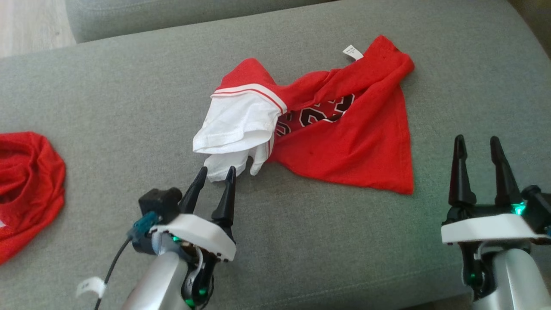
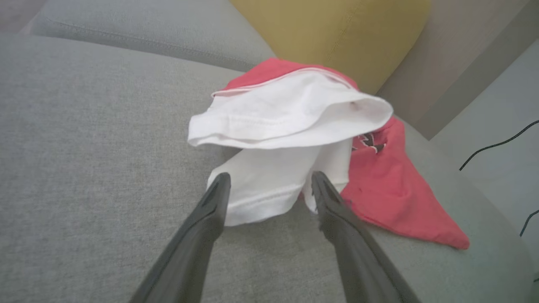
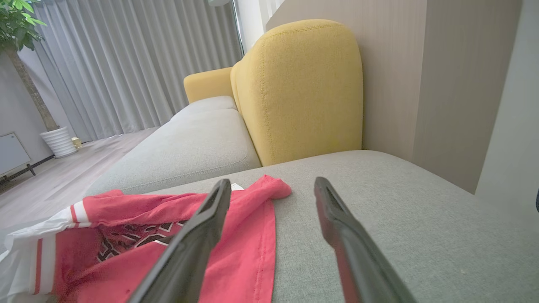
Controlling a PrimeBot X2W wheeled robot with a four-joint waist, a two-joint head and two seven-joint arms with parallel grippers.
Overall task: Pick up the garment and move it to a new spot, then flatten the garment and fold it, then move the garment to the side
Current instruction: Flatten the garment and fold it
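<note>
Nearest to us, on the near side of the garment [image 1: 357,146], our left gripper [image 1: 217,170] has its two fingers spread apart, their tips at the hem of the white sleeve [image 1: 241,125]. In the left wrist view that hem lies between the fingertips, so we judge the gripper is lined up for a pinch on the loosest, most raised edge. We cannot tell whether the tips already touch the cloth. Our right gripper [image 1: 477,138] is also parted and holds nothing. It stands off the garment's near right corner, apart from the cloth, likely waiting so that it does not pin the fabric while the left side takes hold.

The garment itself lies crumpled on the grey cushion [image 1: 129,86], about at the cushion's middle. Its red body fans out flat toward the right gripper, while the sleeve end is bunched and lifted. Dark lettering shows in a fold at its centre. Well to the garment's left, a second red cloth [image 1: 26,181] sits at the cushion's edge, far enough away not to be caught in the lift.

At the garment's far corner a small white label [image 1: 354,52] sticks out. Beyond the garment rises the yellow backrest [image 3: 294,92], and farther off, past the garment's left side, hang grey curtains [image 3: 139,63]. We judge the pick-up has not yet begun.
</note>
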